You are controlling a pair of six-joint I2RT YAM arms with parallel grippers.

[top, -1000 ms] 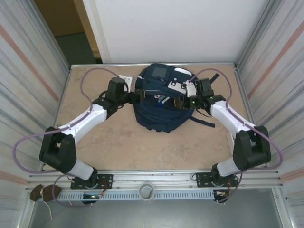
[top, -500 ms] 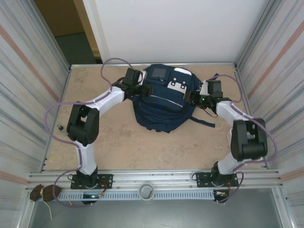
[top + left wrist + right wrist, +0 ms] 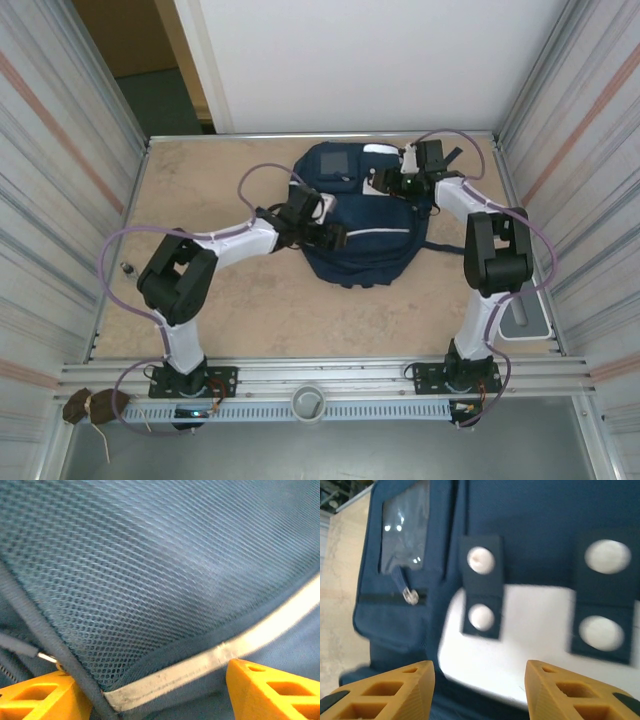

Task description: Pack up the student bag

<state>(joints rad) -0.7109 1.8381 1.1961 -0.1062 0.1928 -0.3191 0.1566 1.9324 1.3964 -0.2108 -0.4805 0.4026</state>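
The student bag [image 3: 366, 246], navy blue, lies at the middle back of the table with its grey square patch [image 3: 340, 157] toward the far wall. My left gripper [image 3: 337, 236] is pressed against the bag's left side. In the left wrist view its orange fingers [image 3: 260, 687] stand apart, open, with blue mesh [image 3: 150, 570] and the pale stripe [image 3: 200, 662] just beyond them. My right gripper [image 3: 384, 183] hovers at the bag's far right. Its fingers stand open [image 3: 480, 672] over a white label patch [image 3: 520, 635]; they hold nothing.
Striped curtain-like walls close in the left and right sides. A pale grey tray-like object [image 3: 522, 320] rests at the right edge beside the right arm. A small dark item [image 3: 127, 268] sits on the table at the left. A zip puller [image 3: 409, 596] hangs below the bag's clear window.
The left gripper swung from the bag's upper left down to its left middle. The right gripper moved back and down to the bag's far right. The bag shifted slightly right.
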